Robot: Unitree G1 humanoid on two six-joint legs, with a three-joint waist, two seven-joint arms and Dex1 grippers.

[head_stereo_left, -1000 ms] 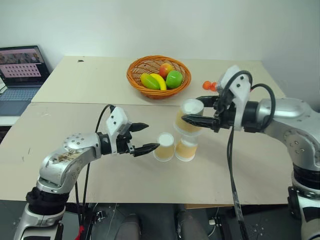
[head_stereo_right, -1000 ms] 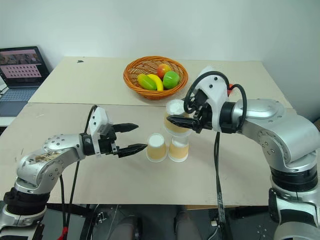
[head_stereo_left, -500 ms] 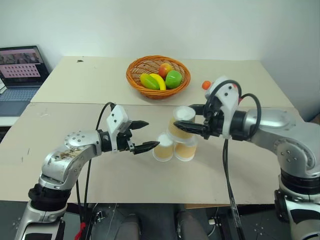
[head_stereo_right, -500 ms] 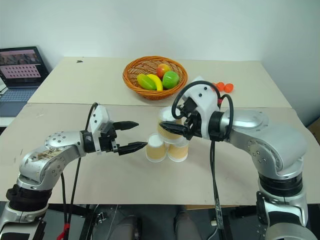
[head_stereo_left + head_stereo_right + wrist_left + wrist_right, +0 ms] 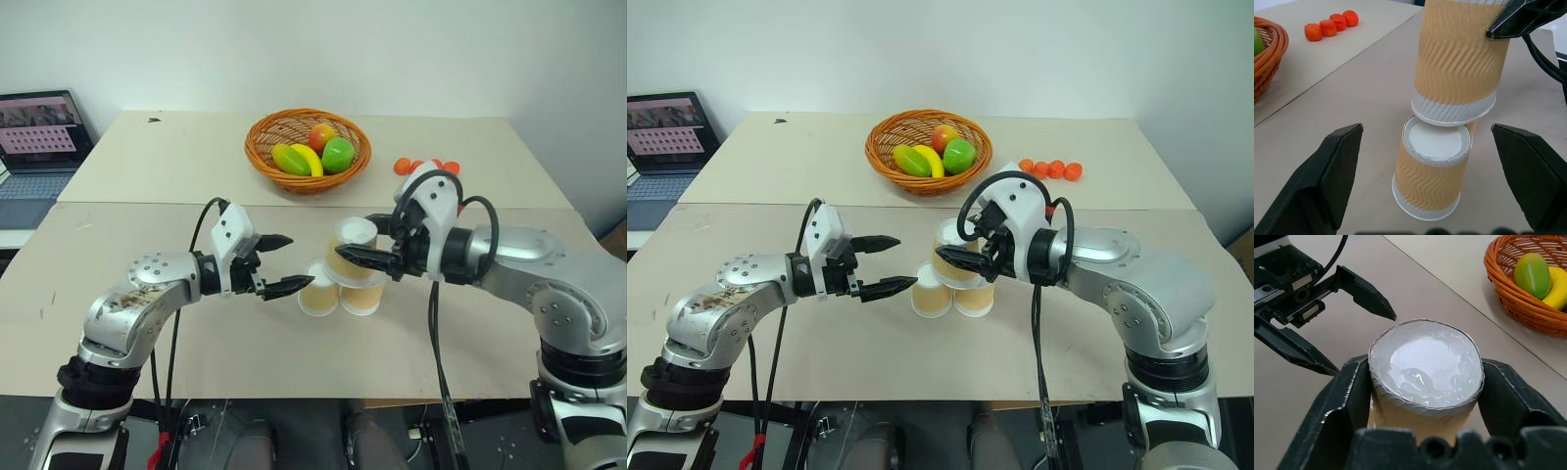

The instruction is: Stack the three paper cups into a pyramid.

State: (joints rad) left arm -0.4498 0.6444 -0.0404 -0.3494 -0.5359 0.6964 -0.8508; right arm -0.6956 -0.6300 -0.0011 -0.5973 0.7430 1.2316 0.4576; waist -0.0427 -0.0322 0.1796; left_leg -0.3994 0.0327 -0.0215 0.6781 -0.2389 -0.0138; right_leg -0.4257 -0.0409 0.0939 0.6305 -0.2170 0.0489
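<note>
Two paper cups are standing upside down side by side near the middle of the beige surface [image 5: 147,166]: the left base cup [image 5: 319,289] and the right base cup [image 5: 363,294], touching or nearly touching. The third cup [image 5: 350,249] is sitting above them, also inverted, its lower rim over the gap between the two and tilting a little; in the left wrist view its rim is lying just above the base of the left cup, and whether it is fully resting there cannot be told.

The right gripper [image 5: 364,242] is reaching in from the right, its black fingers [image 5: 1339,404] flanking the top cup on both sides. In the right wrist view the fingers are lying close along the cup's wall, and whether they are pressing it or standing just off it cannot be told.

The left gripper [image 5: 282,263] is hovering just left of the left base cup, its fingers spread wide and holding nothing, the near fingertip close to that cup without touching it.

On the far side of the surface a wicker basket [image 5: 263,137] is holding fruit, and a row of small orange blocks [image 5: 1050,169] is lying to its right. A laptop [image 5: 39,137] is standing open at the far left.
</note>
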